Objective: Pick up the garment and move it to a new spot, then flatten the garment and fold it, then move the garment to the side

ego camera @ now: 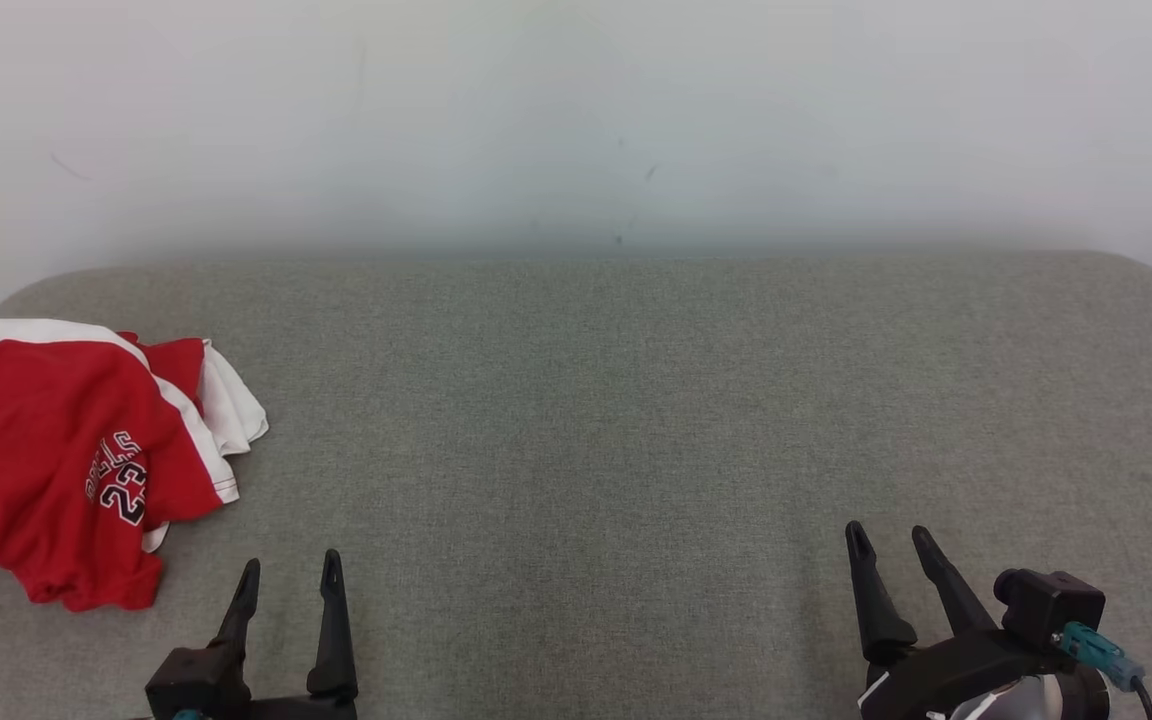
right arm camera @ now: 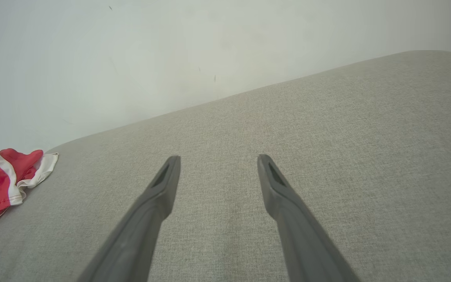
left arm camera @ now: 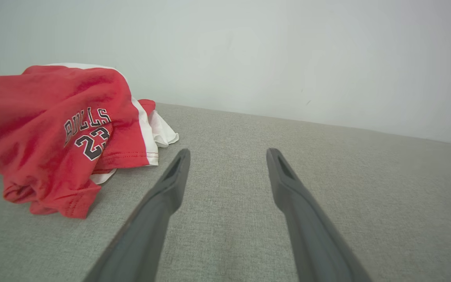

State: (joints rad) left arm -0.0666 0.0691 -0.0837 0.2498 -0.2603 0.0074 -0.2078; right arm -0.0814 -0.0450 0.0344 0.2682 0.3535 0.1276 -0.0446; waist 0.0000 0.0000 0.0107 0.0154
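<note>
- grey fabric-covered table [ego camera: 636,400] against white wall [ego camera: 576,120]
- crumpled red-and-white jersey garment [ego camera: 46,460] at table's left end
- left claw [ego camera: 292,562], right claw [ego camera: 887,532]: spread, empty

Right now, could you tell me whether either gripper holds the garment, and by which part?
Nothing is held. The left gripper and right gripper stand open and empty; the red garment lies crumpled, apart from both.
</note>
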